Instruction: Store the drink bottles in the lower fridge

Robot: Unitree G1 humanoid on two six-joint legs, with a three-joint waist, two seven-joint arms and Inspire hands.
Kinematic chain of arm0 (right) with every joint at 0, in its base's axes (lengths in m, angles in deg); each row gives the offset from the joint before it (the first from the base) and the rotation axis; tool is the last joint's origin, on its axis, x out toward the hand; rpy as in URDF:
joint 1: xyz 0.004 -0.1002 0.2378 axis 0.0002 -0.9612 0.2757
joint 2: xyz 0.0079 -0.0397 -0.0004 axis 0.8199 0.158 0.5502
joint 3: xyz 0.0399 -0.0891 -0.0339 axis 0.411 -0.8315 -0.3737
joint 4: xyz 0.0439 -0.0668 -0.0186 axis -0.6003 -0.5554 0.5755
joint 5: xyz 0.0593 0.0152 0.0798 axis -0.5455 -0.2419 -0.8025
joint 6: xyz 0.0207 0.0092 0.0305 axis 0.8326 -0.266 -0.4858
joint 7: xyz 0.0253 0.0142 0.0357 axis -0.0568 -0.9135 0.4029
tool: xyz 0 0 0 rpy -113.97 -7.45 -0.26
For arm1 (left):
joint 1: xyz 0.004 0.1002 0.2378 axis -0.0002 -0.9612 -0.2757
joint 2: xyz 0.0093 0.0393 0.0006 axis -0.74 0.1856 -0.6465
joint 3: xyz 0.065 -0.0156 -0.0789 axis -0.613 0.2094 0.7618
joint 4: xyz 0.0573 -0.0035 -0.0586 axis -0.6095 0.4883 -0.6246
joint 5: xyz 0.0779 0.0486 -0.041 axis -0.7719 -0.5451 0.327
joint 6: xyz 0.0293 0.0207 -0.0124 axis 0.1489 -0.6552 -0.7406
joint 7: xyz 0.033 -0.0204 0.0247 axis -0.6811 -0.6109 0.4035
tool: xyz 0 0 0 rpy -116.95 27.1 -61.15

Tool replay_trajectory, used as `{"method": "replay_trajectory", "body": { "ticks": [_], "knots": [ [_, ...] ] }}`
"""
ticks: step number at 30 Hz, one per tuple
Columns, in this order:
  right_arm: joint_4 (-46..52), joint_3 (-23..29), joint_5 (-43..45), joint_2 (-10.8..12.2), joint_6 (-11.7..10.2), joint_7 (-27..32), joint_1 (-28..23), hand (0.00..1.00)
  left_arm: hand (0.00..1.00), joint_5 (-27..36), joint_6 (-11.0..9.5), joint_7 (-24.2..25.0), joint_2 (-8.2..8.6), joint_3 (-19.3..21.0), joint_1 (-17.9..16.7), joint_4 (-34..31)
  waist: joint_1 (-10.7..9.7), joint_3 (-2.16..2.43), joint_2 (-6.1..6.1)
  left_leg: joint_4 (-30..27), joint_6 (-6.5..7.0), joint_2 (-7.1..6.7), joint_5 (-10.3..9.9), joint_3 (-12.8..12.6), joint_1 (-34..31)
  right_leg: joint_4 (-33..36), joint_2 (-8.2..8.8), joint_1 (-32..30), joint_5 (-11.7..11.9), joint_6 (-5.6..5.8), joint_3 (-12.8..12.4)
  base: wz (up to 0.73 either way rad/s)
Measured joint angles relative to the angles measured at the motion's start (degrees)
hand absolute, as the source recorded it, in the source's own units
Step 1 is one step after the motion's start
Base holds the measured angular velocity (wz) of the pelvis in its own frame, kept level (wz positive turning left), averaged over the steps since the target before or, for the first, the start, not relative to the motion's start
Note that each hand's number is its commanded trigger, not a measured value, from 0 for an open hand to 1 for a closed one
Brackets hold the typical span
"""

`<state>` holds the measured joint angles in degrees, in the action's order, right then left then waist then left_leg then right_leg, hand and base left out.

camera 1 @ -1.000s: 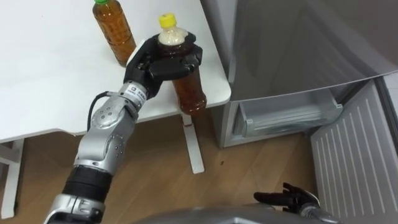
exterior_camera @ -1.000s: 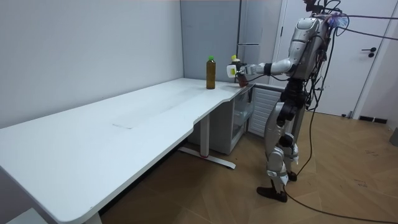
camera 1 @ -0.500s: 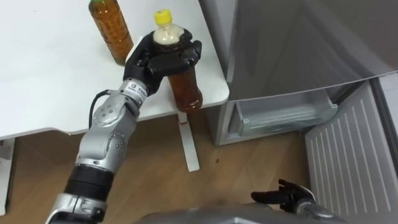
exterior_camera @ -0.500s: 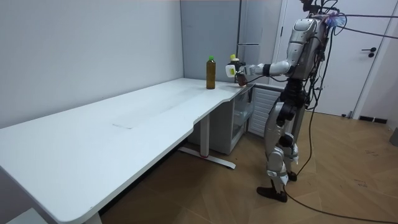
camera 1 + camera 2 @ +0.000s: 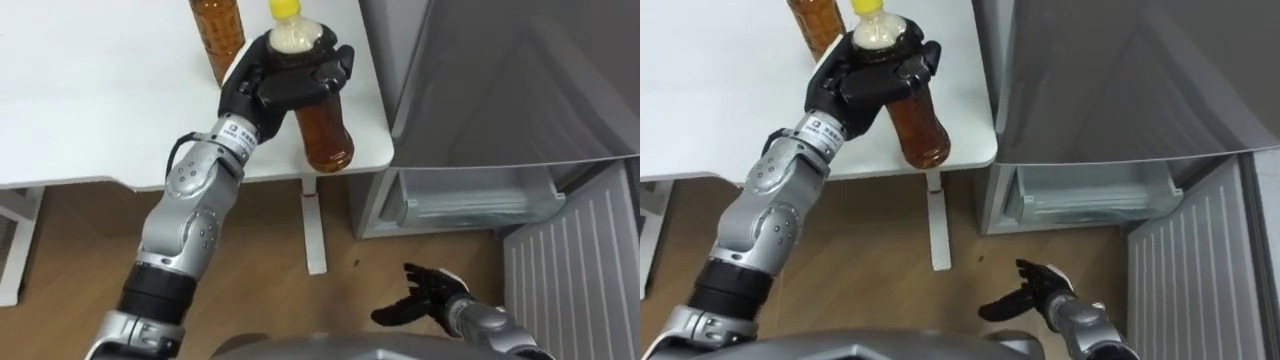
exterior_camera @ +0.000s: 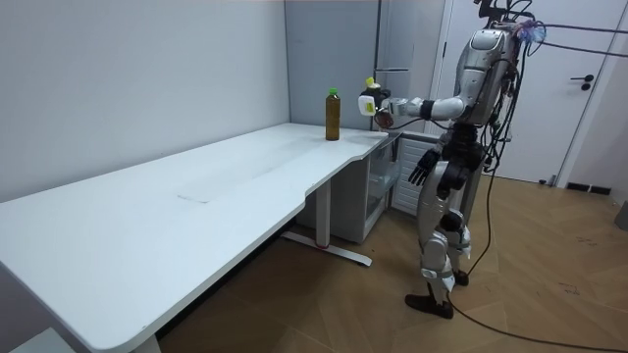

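Table: the white table (image 5: 80,100) is standing just beside the fridge (image 5: 520,80).
Fridge: its lower door (image 5: 585,260) is hanging open, baring the lower compartment (image 5: 470,200).
Left hand: the left hand (image 5: 275,80) is curling round the yellow-capped bottle (image 5: 325,135), holding it over the table's corner.
Other drink: the green-capped bottle (image 6: 333,116) is standing upright on the table.
Right hand: the right hand (image 5: 425,295) is hanging low, fingers loosely spread and holding nothing.

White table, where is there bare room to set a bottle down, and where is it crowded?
Bare: the wide table stretch left of the standing bottle. Crowded: the corner by the fridge, where the left hand grips the yellow-capped bottle beside it.
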<state>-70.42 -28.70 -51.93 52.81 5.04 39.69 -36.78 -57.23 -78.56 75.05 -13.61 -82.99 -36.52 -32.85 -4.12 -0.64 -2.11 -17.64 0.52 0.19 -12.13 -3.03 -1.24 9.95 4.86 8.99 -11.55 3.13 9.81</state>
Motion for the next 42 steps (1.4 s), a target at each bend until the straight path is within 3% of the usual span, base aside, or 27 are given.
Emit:
{"method": "replay_trajectory", "body": {
  "ticks": [3, 6, 11, 17, 20, 23, 32, 36, 42],
  "knots": [
    [9.6, -0.1, 0.1, -0.2, 0.9, -1.9, -1.5, 0.00, 1.00, 0.1, 0.0, 0.9, -1.31, -1.2, -1.0, -0.5, 0.6, 0.05, 0.09, -1.0, 0.01, 0.11, 0.0, 0.1, -0.5, 0.1, -0.09, 0.1, 0.0, 0.00, 0.3, 0.06],
    [16.1, -0.5, 0.0, -0.3, 0.9, -4.9, -1.7, 0.00, 1.00, 1.2, 0.0, 3.5, -1.52, -1.3, -1.3, -0.6, 1.8, 0.04, 0.12, -1.2, 0.04, 0.12, -0.1, 0.1, -0.4, 0.7, -0.01, -0.2, 0.0, 0.00, 0.5, 0.05],
    [21.5, -1.0, -0.9, -0.8, 0.9, -10.2, -1.7, 0.00, 1.00, 2.8, -0.4, 5.9, -2.37, -1.4, -2.0, -0.6, 3.2, 0.03, 0.22, -1.5, 0.14, -0.06, -0.1, 1.0, -1.2, 0.8, 0.03, -0.1, 0.0, 0.00, 1.3, 0.09],
    [26.6, -1.8, -0.3, -2.8, 2.3, -15.2, -2.7, 0.00, 1.00, 7.6, -0.3, 8.0, -3.52, -1.5, -8.0, -0.6, 3.3, 0.02, 0.47, -1.7, 0.14, -0.03, -0.1, 1.1, -1.2, 0.9, -0.03, 0.0, 0.0, 0.02, 1.5, 0.02],
    [29.5, -1.9, -0.1, -3.6, 2.9, -17.4, -2.6, 0.00, 1.00, 9.1, 0.8, 9.2, -4.52, -2.5, -10.3, -0.3, 3.1, 0.01, 0.41, -1.9, 0.14, -0.11, -0.1, 1.5, -1.5, 0.9, 0.00, 0.0, 0.0, 0.02, 1.9, 0.05],
    [30.5, -1.9, -0.7, -4.0, 3.0, -18.5, -2.5, 0.00, 1.00, 10.8, 1.3, 10.2, -5.06, -4.0, -10.5, 1.0, 3.3, -0.03, 0.35, -2.3, 0.18, -0.15, 0.0, 1.9, -2.2, 0.9, 0.00, -0.1, 0.0, 0.03, 2.6, 0.11],
    [33.5, -2.3, -1.5, -4.8, 6.7, -20.6, -2.6, 0.00, 1.00, 11.2, 2.8, 13.0, -6.32, -5.6, -10.6, 1.6, 4.2, -0.08, 0.43, -3.8, 0.27, -0.37, -0.1, 3.3, -4.5, 1.7, 0.05, -1.6, 0.0, 0.04, 4.4, 0.08],
    [35.2, -3.3, -3.2, -5.9, 6.8, -21.5, -2.7, 0.00, 1.00, 11.5, 2.9, 14.2, -7.33, -6.2, -11.2, 1.6, 4.6, -0.10, 0.40, -3.6, 0.29, -0.51, -0.1, 3.5, -4.1, 1.7, 0.11, -1.2, -0.1, 0.13, 4.5, 0.03],
    [36.9, -3.3, -3.2, -6.5, 8.4, -24.4, -2.8, 0.00, 1.00, 10.8, 2.9, 14.7, -7.54, -5.8, -12.1, 2.9, 4.5, -0.11, 0.27, -3.6, 0.41, -0.56, 0.0, 3.5, -5.0, 1.7, 0.11, -1.8, -0.1, 0.14, 4.3, 0.00]
  ]
}}
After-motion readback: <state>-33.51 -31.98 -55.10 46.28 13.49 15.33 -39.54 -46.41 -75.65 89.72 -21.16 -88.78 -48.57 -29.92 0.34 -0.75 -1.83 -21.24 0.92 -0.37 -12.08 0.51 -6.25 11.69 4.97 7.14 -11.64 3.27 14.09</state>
